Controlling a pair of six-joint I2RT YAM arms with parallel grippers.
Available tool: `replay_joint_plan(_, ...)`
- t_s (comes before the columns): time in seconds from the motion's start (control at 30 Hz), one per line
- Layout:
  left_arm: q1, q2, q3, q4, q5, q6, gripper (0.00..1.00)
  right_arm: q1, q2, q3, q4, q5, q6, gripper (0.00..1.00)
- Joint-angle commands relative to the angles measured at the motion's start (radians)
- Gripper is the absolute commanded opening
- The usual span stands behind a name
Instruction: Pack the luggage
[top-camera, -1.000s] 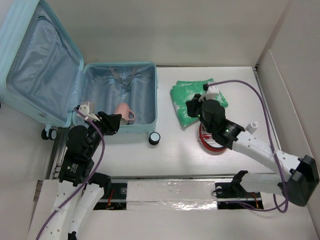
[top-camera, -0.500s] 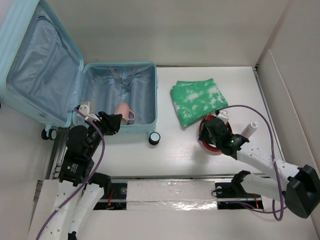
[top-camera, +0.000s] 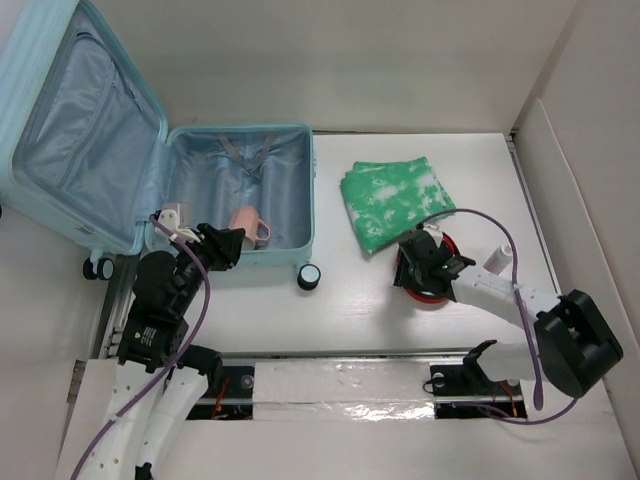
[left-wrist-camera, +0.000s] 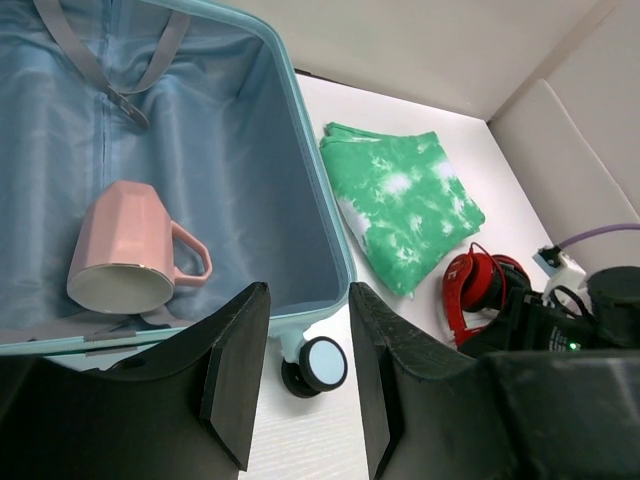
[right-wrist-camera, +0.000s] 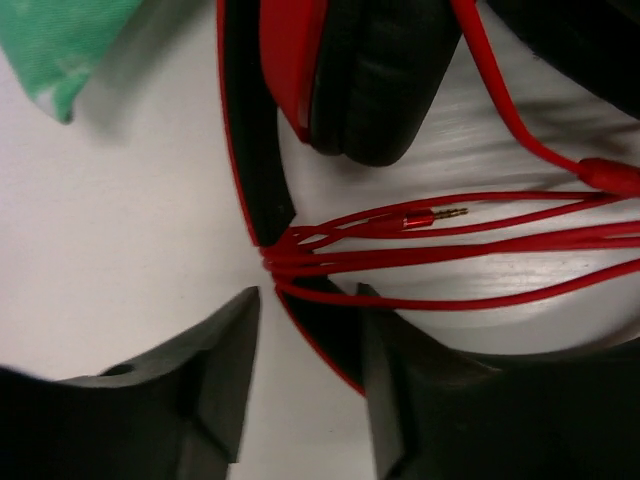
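Aqua hard-shell luggage (top-camera: 308, 190) lies open at the far left of the table (top-camera: 350, 310) in the top view, one half propped back to the left, the other flat with its lining showing. Pink mug (top-camera: 247, 224) is on its side inside the flat half, near the front wall. Left gripper (top-camera: 225, 245) hangs just over that front wall, beside the mug. Caster wheel (top-camera: 310, 277) sticks out at the near right corner. Green tie-dye cloth (top-camera: 393, 198) is folded right of the case, well apart from it. Red headphones (top-camera: 428, 298) sit just nearer than the cloth, with the right gripper (top-camera: 420, 262) down on top of them. White bottle (top-camera: 497, 258) stands right of the headphones.

Left wrist: left gripper (left-wrist-camera: 305, 300) parted moderately, nothing in it, above the luggage (left-wrist-camera: 300, 170) rim. Mug (left-wrist-camera: 125, 260) mouth faces the camera, handle to the right. Wheel (left-wrist-camera: 315, 365) shows between the fingers. Cloth (left-wrist-camera: 400, 205) and headphones (left-wrist-camera: 480, 290) lie beyond.

Right wrist: right gripper (right-wrist-camera: 305, 310) also parted, fingers (right-wrist-camera: 220, 370) either side of the headphones' (right-wrist-camera: 255, 150) band; contact cannot be told. Red cable (right-wrist-camera: 450, 245) is bundled across the band, jack plug (right-wrist-camera: 435, 213) on top. Cloth (right-wrist-camera: 60, 40) corner shows top left.
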Motion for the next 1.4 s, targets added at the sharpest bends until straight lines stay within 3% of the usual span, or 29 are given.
replay_joint_plan(0.0,-0.012,-0.010,0.029,0.034,-0.006,0.007,0.35,-0.010,0.070,0.057,-0.007,-0.012,-0.016,0.45)
replay_joint_plan(0.2,-0.032,-0.019,0.030,0.029,-0.016,0.007,0.35,0.035,0.059,0.083,-0.036,0.074,0.026,0.03)
replay_joint_plan(0.23,-0.032,-0.017,0.030,0.028,-0.017,0.009,0.35,0.045,0.020,0.083,-0.062,0.082,0.037,0.00)
replay_joint_plan(0.47,-0.041,-0.023,0.032,0.031,-0.021,0.003,0.35,0.193,-0.267,0.196,-0.201,0.216,0.091,0.00)
replay_joint_plan(0.63,-0.041,-0.022,0.040,0.015,-0.081,-0.023,0.35,0.264,-0.188,0.417,-0.039,0.150,-0.087,0.00)
replay_joint_plan(0.8,-0.041,-0.025,0.047,0.003,-0.131,-0.036,0.34,0.273,0.056,0.645,0.258,-0.152,-0.294,0.00)
replay_joint_plan(0.83,-0.041,-0.026,0.049,0.000,-0.139,-0.039,0.34,0.264,0.166,0.691,0.335,-0.204,-0.315,0.00)
replay_joint_plan(1.0,-0.041,-0.040,0.053,-0.009,-0.156,-0.046,0.34,0.252,0.573,1.159,0.444,-0.529,-0.358,0.00)
replay_joint_plan(1.07,-0.041,-0.043,0.053,-0.008,-0.152,-0.046,0.34,0.252,0.773,1.303,0.484,-0.563,-0.337,0.00)
replay_joint_plan(1.17,-0.041,-0.043,0.057,-0.008,-0.155,-0.046,0.34,0.252,1.057,1.736,0.518,-0.672,-0.188,0.00)
replay_joint_plan(1.3,-0.041,-0.040,0.058,-0.012,-0.161,-0.043,0.33,0.275,1.347,1.998,0.634,-0.702,-0.024,0.00)
replay_joint_plan(1.33,-0.041,-0.039,0.058,-0.011,-0.159,-0.043,0.33,0.292,1.390,2.098,0.639,-0.661,0.014,0.06)
replay_joint_plan(1.37,-0.041,-0.036,0.058,-0.011,-0.159,-0.043,0.33,0.305,1.420,2.114,0.645,-0.644,0.022,0.20)
